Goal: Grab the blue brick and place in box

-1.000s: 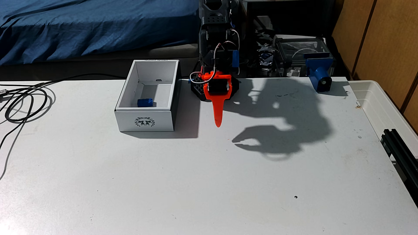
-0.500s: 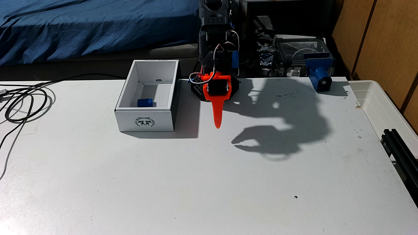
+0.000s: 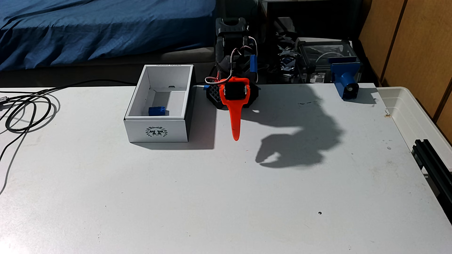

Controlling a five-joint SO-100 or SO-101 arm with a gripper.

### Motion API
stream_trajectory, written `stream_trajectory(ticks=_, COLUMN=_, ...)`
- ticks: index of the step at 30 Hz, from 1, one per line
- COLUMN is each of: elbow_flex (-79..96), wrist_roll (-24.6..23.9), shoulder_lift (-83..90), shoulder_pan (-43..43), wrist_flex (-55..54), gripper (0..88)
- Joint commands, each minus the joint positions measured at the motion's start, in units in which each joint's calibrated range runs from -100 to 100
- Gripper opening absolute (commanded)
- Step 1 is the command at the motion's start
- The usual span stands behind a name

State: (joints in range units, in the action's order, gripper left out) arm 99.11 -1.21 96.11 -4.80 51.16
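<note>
The blue brick [image 3: 156, 111] lies inside the box [image 3: 156, 132], on its floor near the front wall that bears the dark wreath emblem. The box stands open-topped on the white table, left of the arm. My gripper [image 3: 236, 137] hangs just right of the box, above the table. Its orange finger [image 3: 235, 119] points down and toward the camera, and the other finger is hidden behind it. On the table, the gripper's shadow shows the two tips almost together with nothing between them. The gripper is apart from both the box and the brick.
Black cables [image 3: 27, 110] coil on the table's left. A blue clamp-like part [image 3: 346, 81] sits at the back right edge, with a translucent white tub [image 3: 411, 114] and a black rail [image 3: 433, 161] on the right. The arm's base [image 3: 215, 95] stands at the back edge.
The arm has folded lower at the back. The orange finger's tip has come slightly toward the camera, and the arm's shadow has shrunk. Brick and box are unmoved.
</note>
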Motion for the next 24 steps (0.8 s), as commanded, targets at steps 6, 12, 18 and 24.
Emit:
stream_trajectory(ticks=6, elbow_flex=0.18, wrist_roll=0.29, shoulder_lift=3.55, shoulder_pan=0.34, wrist_flex=-3.30, gripper=0.8)
stream_trajectory(ticks=12, elbow_flex=0.18, wrist_roll=0.29, shoulder_lift=3.72, shoulder_pan=0.27, wrist_flex=0.41, gripper=0.8)
stream_trajectory(ticks=18, elbow_flex=0.18, wrist_roll=0.18, shoulder_lift=3.89, shoulder_pan=0.27, wrist_flex=1.79, gripper=0.8)
stream_trajectory(ticks=24, elbow_flex=0.18, wrist_roll=0.18, shoulder_lift=3.80, shoulder_pan=0.27, wrist_flex=1.79, gripper=0.9)
